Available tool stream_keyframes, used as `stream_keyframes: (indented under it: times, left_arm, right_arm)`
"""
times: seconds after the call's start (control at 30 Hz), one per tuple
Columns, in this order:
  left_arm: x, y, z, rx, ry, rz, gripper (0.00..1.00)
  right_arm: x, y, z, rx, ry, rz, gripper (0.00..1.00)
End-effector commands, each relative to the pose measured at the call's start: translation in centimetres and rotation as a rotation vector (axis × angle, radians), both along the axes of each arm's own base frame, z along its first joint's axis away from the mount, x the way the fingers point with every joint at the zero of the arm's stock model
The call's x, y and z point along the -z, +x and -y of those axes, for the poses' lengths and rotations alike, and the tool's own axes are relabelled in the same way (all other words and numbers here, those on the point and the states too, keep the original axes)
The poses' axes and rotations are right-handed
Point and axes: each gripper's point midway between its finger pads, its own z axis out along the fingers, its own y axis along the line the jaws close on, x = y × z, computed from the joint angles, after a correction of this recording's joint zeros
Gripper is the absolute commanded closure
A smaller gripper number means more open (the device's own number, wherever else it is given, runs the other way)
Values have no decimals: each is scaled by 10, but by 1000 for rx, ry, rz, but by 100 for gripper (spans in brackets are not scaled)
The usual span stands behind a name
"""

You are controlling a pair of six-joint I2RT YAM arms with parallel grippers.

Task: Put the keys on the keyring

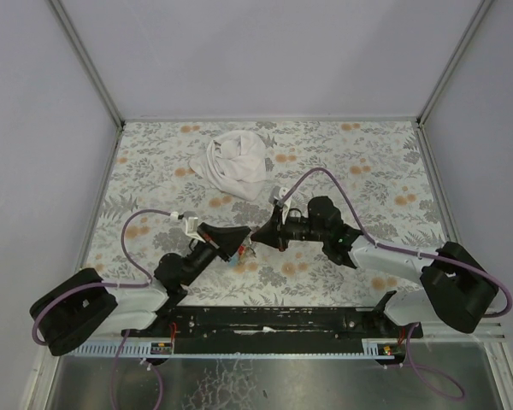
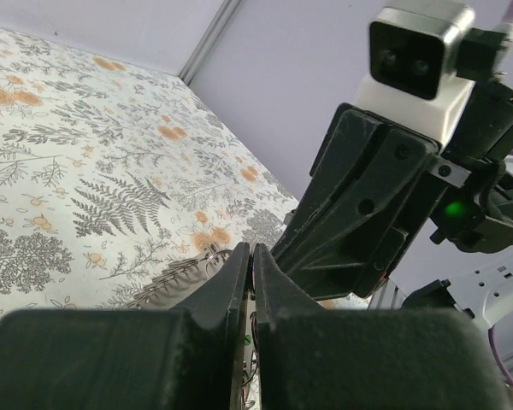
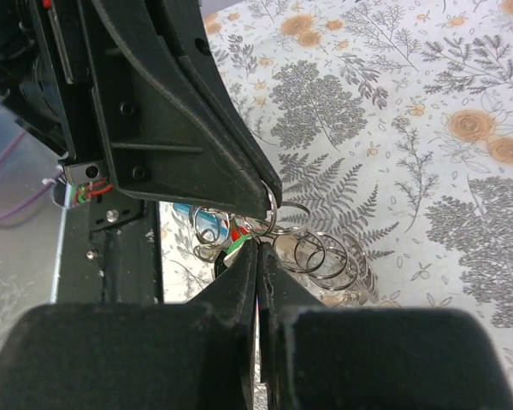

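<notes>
Meeting tip to tip just left of the middle of the top view, the left gripper (image 1: pixel 242 244) and the right gripper (image 1: pixel 255 234) are being held well above the floral table (image 1: pixel 368 162). In the left wrist view the left gripper's fingers (image 2: pixel 232 284) are being pressed together, with the right gripper's black body filling the right of the frame. In the right wrist view the right gripper's fingers (image 3: pixel 239 290) are likewise being pressed flat together at lower centre (whether anything is being pinched between them cannot be told). The keyring (image 3: pixel 318 259), seen as a cluster of thin overlapping metal rings, is being shown at the centre of that frame, one ring being gripped at the left gripper's tip. The keys (image 3: pixel 236 237), red, green and blue heads only, are being glimpsed just beside the rings, left of centre. A white cloth (image 1: pixel 235 162) is lying crumpled in the upper middle of the top view, well apart.
</notes>
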Motion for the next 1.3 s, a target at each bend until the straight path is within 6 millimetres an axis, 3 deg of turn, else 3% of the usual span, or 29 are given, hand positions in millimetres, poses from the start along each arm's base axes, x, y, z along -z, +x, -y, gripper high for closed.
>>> stream_keyframes:
  times: [0.0, 0.1, 0.33, 0.47, 0.67, 0.8, 1.0, 1.27]
  left_arm:
    - [-66, 1, -29, -106, -196, 166, 100]
    - [-69, -3, -32, -105, -203, 181, 100]
    - [-71, -7, -26, -71, -181, 213, 100]
    - [-75, -18, -16, -8, -140, 274, 100]
    - [-69, -28, -6, 68, -76, 315, 100]
    - [-70, -31, -2, 109, -66, 333, 100]
    - [-73, -39, 11, 207, -61, 359, 100]
    - [-79, -45, 18, 257, -59, 386, 100]
  right_arm:
    - [6, -18, 0, -26, 42, -200, 100]
    - [12, -9, 8, 50, 65, -311, 100]
    - [10, -19, 1, -10, 105, -432, 100]
    - [-3, -21, 9, -39, 138, -277, 100]
    - [-25, -12, 37, -85, 38, 119, 74]
    - [-43, -16, 45, -168, 29, 278, 62]
    - [-61, -34, 31, -417, 97, 345, 59]
    - [-64, -32, 23, -478, 110, 330, 59]
